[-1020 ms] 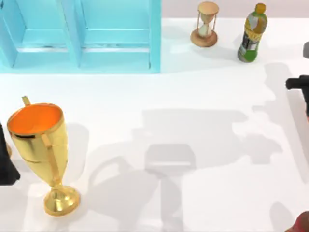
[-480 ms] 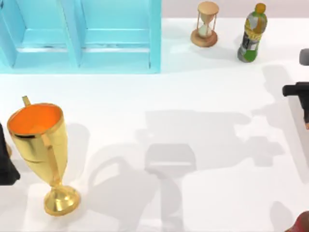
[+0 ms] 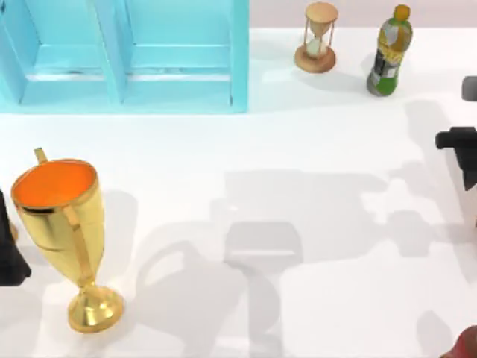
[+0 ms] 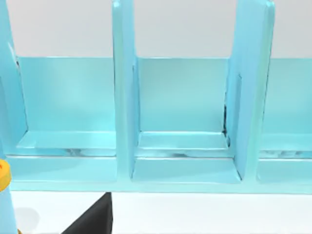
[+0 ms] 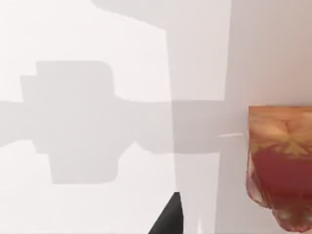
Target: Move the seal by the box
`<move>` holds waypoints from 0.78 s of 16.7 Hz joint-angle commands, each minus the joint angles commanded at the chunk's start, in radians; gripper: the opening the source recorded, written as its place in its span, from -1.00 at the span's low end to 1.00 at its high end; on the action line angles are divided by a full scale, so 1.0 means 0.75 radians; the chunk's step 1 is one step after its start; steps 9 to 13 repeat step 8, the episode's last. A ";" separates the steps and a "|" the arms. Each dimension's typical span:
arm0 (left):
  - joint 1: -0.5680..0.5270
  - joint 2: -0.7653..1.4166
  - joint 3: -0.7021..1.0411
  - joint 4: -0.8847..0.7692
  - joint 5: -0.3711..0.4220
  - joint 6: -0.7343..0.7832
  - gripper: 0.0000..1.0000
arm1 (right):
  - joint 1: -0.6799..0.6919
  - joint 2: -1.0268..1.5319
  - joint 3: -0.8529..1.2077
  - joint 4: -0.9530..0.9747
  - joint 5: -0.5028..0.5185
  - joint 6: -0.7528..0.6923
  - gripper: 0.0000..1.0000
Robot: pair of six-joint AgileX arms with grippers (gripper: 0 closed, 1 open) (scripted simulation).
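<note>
— Where is the seal [image 3: 467, 344]?
— At the right edge of the top view, by the right gripper; the right wrist view looks down on its mottled red top [image 5: 280, 163].
— And the box [image 3: 123, 56]?
— Far left, well apart from it, behind a gold trophy [image 3: 63, 231].
— The arms?
— The right arm [image 3: 460, 142] sits at the right edge, the left arm [image 3: 9, 253] at the left edge. Whether either arm's jaws are apart or together, I cannot tell.

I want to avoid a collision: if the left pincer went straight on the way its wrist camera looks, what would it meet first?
Probably the blue box, at its middle compartment. The left wrist view faces its open front across a strip of bare white table; nothing seems to stand between, though depth is unclear.
</note>
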 joint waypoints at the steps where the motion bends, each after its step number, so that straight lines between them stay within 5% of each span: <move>1: 0.000 0.000 0.000 0.000 0.000 0.000 1.00 | 0.000 0.000 0.000 0.000 0.000 0.000 0.81; 3: 0.000 0.000 0.000 0.000 0.000 0.000 1.00 | 0.000 0.000 0.000 0.000 0.000 0.000 1.00; 13: 0.000 0.000 0.000 0.000 0.000 0.000 1.00 | 0.000 0.000 0.000 0.000 0.000 0.000 1.00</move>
